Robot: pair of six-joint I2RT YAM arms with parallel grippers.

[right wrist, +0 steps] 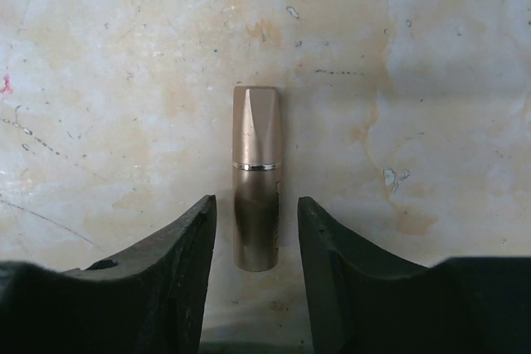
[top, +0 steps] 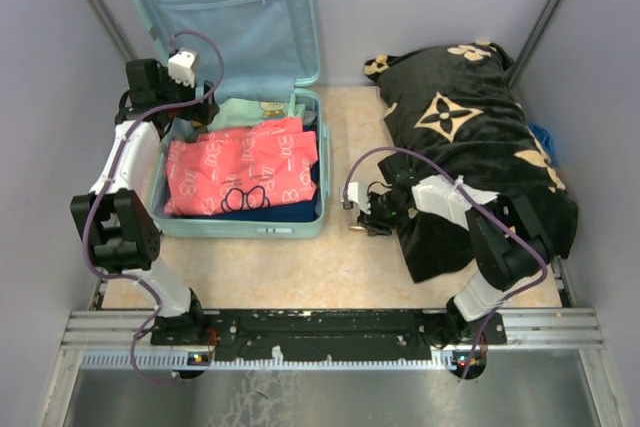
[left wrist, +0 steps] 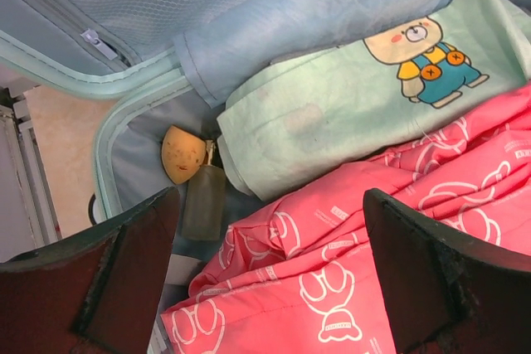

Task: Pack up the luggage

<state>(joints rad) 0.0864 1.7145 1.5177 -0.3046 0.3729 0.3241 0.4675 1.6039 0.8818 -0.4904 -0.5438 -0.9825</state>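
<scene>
The luggage point(top: 236, 230) lies open at the far left of the table point(top: 300, 272), its lid propped up against the far wall. Inside, a pink printed garment point(top: 245, 167) covers most of the base, with a mint cartoon-bear garment point(left wrist: 332, 113) beyond it. An orange sponge point(left wrist: 182, 153) and a small bottle point(left wrist: 204, 201) sit in the far-left corner. The left gripper point(left wrist: 270, 205) hovers over that corner, jaws spread wide and holding nothing.

Right of the case, the right gripper point(right wrist: 257, 205) straddles a gold lipstick tube point(right wrist: 256, 147) lying on the table, with a gap on either side. At the far right is a black flower-patterned blanket point(top: 470, 137).
</scene>
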